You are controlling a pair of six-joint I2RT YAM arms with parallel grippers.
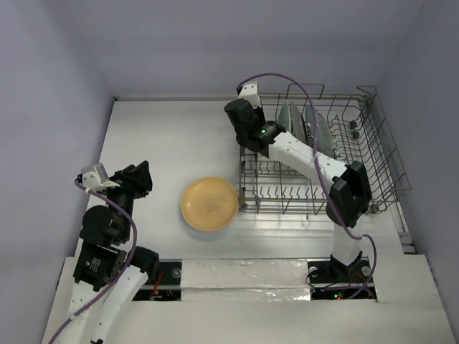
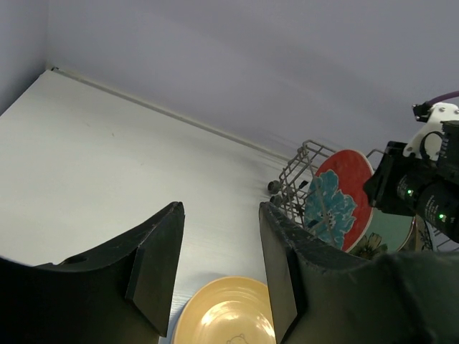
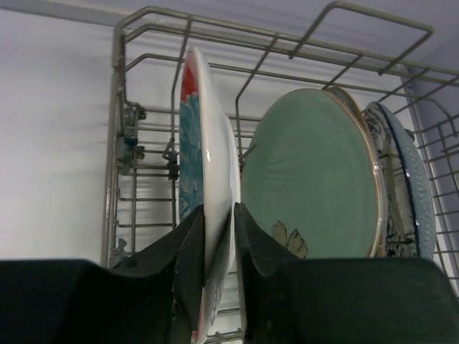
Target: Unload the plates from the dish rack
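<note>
The grey wire dish rack [image 1: 391, 154] stands at the right of the table with several plates upright at its far end. My right gripper [image 1: 252, 130] reaches into the rack's far left corner; in the right wrist view its jaws [image 3: 217, 211] are shut on the rim of the red-and-teal floral plate [image 3: 192, 136]. A mint green plate [image 3: 308, 186] and a patterned plate [image 3: 398, 193] stand behind it. A yellow-orange plate [image 1: 209, 203] lies flat on the table left of the rack. My left gripper [image 1: 136, 179] is open and empty, above the table left of that plate [image 2: 226, 315].
The rack's [image 3: 118, 143] upright wires and top rail surround the held plate. The near half of the rack shows only bare tines [image 1: 287, 193]. The left wrist view shows the floral plate [image 2: 337, 201] and the right arm [image 2: 423, 193] beside it. Walls close the table at the back and sides.
</note>
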